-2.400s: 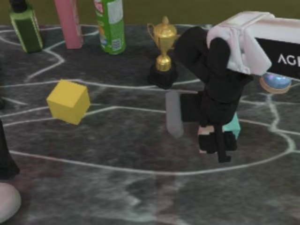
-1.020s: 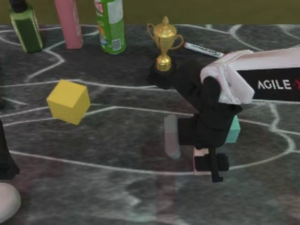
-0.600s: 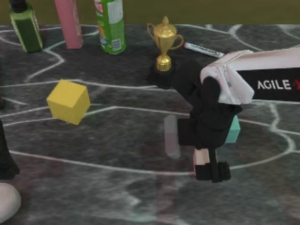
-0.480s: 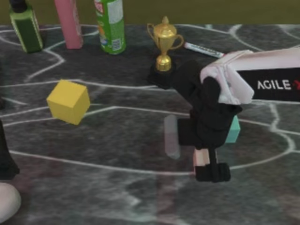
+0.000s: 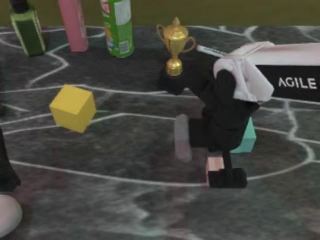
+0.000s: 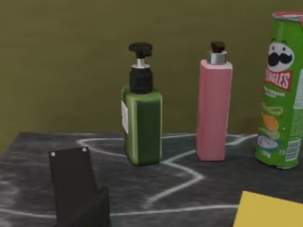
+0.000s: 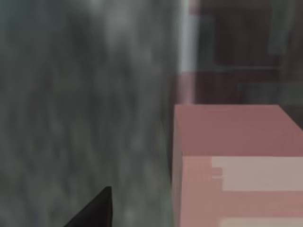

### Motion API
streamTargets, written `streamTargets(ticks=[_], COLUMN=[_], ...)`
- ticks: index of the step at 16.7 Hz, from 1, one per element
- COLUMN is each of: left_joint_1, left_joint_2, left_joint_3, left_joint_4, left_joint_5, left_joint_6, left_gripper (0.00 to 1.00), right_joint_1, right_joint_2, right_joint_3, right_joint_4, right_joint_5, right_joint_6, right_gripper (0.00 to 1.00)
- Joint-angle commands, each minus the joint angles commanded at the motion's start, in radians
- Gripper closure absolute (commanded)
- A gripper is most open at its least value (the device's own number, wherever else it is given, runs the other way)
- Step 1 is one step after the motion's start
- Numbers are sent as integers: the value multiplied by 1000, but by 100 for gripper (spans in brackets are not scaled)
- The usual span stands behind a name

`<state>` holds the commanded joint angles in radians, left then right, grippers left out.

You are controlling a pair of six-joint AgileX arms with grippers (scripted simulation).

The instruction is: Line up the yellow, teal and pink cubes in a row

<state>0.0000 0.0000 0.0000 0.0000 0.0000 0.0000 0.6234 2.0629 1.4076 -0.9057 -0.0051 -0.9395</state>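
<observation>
The mustard-yellow cube (image 5: 73,108) sits at the left of the table, and its corner (image 6: 270,210) shows in the left wrist view. The teal cube (image 5: 245,136) rests at the right, partly hidden by my right arm. Just in front of it, toward the near edge, the small pale pink cube (image 5: 214,164) lies on the table; it also fills one side (image 7: 236,165) of the right wrist view. My right gripper (image 5: 227,178) hovers over its near side, open, one fingertip (image 7: 97,208) apart from the cube. My left arm (image 5: 6,170) is parked at the left edge.
Along the back stand a green pump bottle (image 5: 27,27), a tall pink upright bottle (image 5: 72,25), a green crisps can (image 5: 117,25) and a gold trophy (image 5: 175,50). A white marker (image 5: 210,50) lies behind my right arm. A pale grey strip (image 5: 182,137) lies left of the gripper.
My right gripper carried the pink cube from beside the teal cube toward the near edge, set it down and opened. The yellow cube and the left arm stayed put.
</observation>
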Motion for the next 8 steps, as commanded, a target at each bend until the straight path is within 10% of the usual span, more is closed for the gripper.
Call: streamTargets(ticks=[8], left_joint_1=[0], left_joint_2=[0], left_joint_3=[0], left_joint_4=[0], left_joint_5=[0], left_joint_6=[0], left_gripper=[0], right_joint_1=[7], right_joint_2=[-70], right_joint_3=[95], right_joint_4=[-171], right_joint_5=[0], right_joint_6=[-3], right_gripper=[0])
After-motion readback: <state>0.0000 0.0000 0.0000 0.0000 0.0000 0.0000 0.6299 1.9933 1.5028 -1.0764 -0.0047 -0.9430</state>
